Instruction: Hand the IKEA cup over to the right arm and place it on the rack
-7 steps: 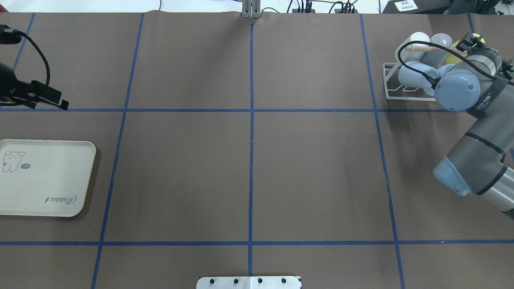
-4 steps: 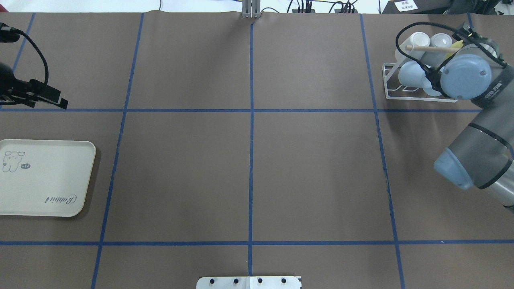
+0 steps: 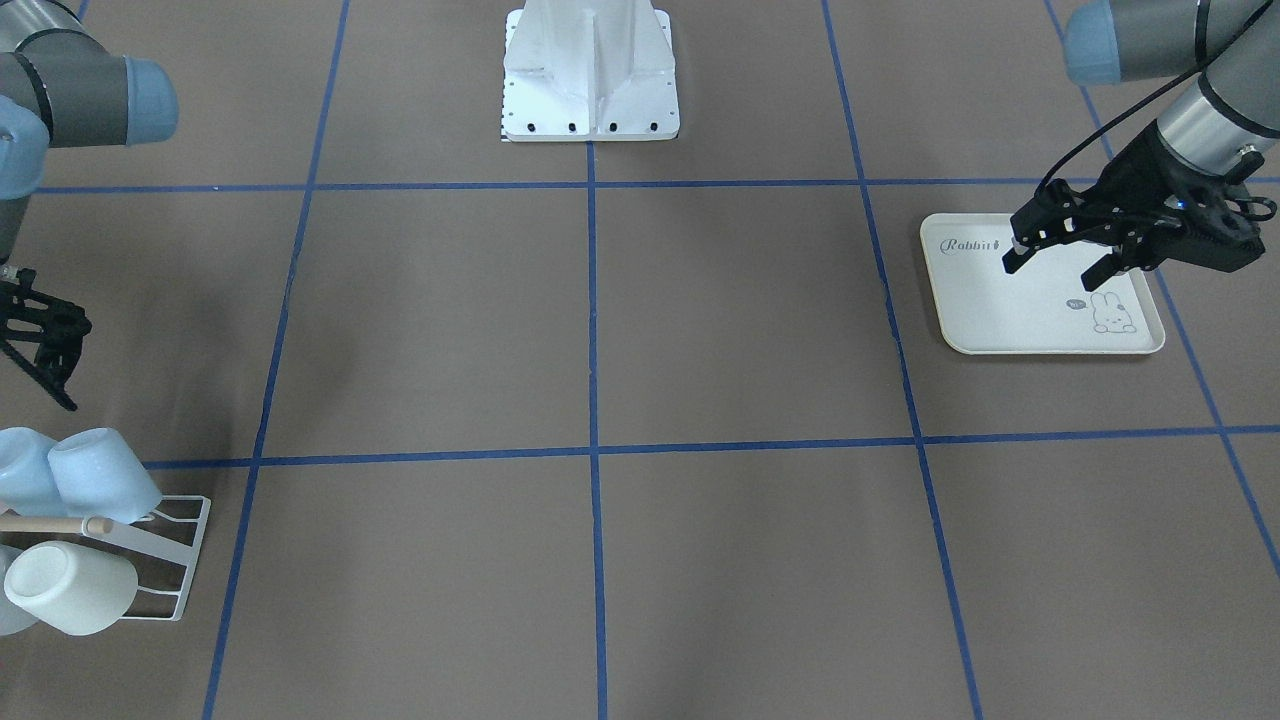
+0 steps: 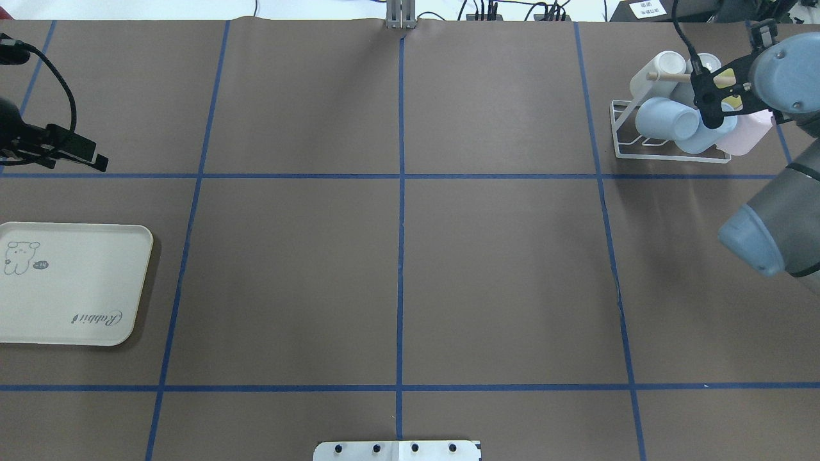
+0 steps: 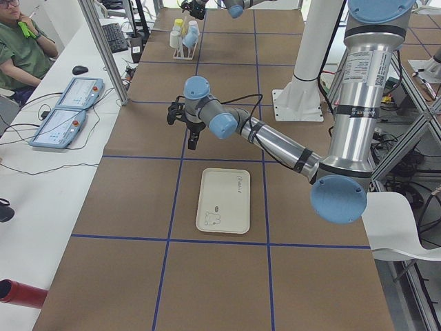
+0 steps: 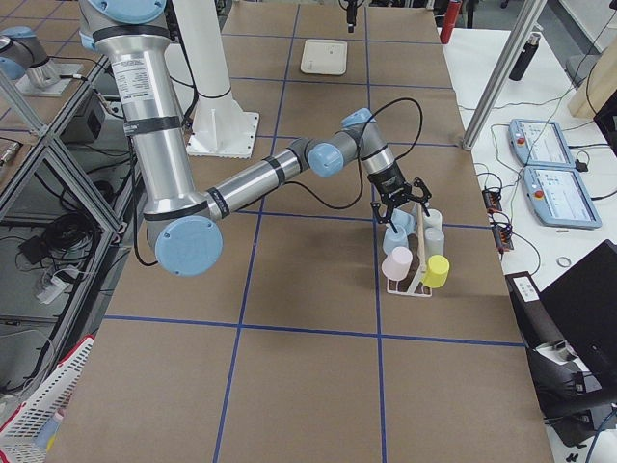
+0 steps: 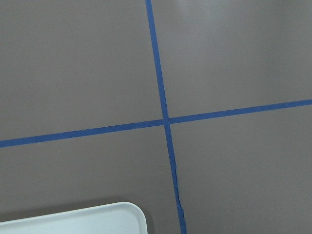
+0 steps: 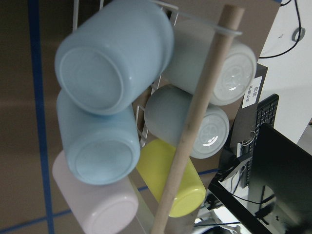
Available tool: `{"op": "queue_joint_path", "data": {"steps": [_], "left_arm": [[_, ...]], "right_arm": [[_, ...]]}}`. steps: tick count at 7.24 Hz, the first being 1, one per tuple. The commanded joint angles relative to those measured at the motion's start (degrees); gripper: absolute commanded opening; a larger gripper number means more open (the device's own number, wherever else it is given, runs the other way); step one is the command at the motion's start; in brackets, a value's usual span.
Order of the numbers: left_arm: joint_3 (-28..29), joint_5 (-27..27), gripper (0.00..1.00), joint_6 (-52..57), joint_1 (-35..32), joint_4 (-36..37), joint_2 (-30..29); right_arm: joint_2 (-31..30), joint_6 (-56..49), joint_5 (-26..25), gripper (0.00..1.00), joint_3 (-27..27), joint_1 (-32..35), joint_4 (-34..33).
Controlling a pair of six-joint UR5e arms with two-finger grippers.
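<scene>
Overhead exterior puts the right claw [image 4: 717,96] just above the rack [image 4: 616,131] at the surface's far right corner, its fingers spread wide with nothing between them. Six cups sit on the rack's prongs, one a pale blue cup [image 8: 112,53], so the IKEA cup looks already placed, though I cannot tell which it is. They lie tilted, bases toward the right wrist camera, the wooden rod [image 8: 195,131] across them. The left claw [image 3: 1053,268] hangs open and empty beside the rabbit tray [image 3: 1000,320], well apart; what remains is probably a straight lift clear
</scene>
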Motion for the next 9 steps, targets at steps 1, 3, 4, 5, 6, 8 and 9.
{"op": "queue_joint_path", "data": {"steps": [1,3,4,5,6,8,9], "left_arm": [[0.04,0.13,1.00,11.31,-4.33,5.63,-0.06],[0.56,0.21,1.00,23.73,-10.65,11.98,-0.06],[1.00,0.13,1.00,27.78,-12.69,13.22,0.03],[1.01,0.13,1.00,29.39,-14.10,14.19,1.07],[1.79,0.13,1.00,31.84,-15.77,14.20,2.39],[7.30,0.13,1.00,42.79,-21.46,14.20,4.06],[11.08,0.04,1.00,47.03,-23.93,14.20,4.42]], "right_arm": [[-0.01,28.16,17.09,0.99,0.57,3.27,5.59],[0.17,52.11,24.95,0.99,0.74,3.71,11.13],[1.48,64.99,25.16,0.99,1.53,3.72,11.95],[2.45,68.78,25.24,0.99,1.36,3.63,11.95],[2.37,69.77,26.55,0.99,0.93,2.93,9.78],[2.11,68.12,32.87,0.99,0.48,5.80,-0.75],[1.15,66.20,37.68,0.99,-0.13,10.00,-3.57]]}}
